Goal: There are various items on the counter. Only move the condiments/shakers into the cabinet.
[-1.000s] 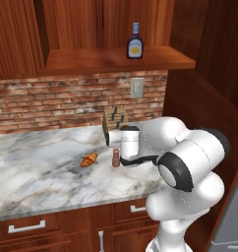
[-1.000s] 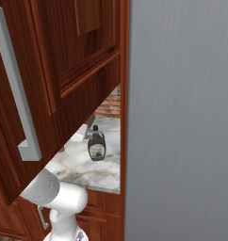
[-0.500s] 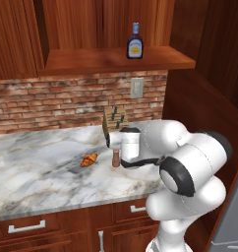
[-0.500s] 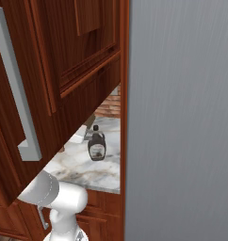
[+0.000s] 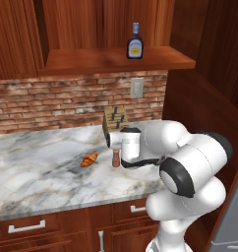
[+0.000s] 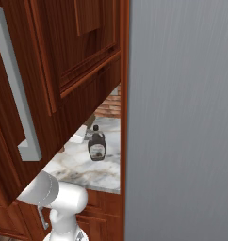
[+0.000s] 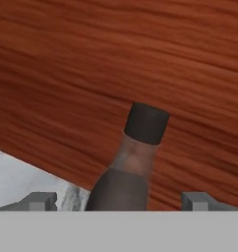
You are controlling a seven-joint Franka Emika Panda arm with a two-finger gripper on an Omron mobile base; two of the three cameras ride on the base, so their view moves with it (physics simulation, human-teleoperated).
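Note:
In the hand view, the dark-brown bottle with a black cap stands upright between the wide-apart tips of my open gripper, touching neither, with a reddish wooden wall behind it. The same bottle stands on the marble counter in the right base view. The dark-blue bottle with a yellow label stands on the cabinet shelf. On the counter a short brown shaker stands right beside my arm's white link, with the orange croissant to its left and the tan knife block behind.
A brick back wall with an outlet runs behind the counter. A wooden side wall closes the right end. Drawers with silver handles sit below. A wooden door with a long silver handle and a grey panel frame the right base view.
My arm's white link by the shaker has sunk a little. The bottles, shaker, croissant and knife block have not moved, and the gripper stays open.

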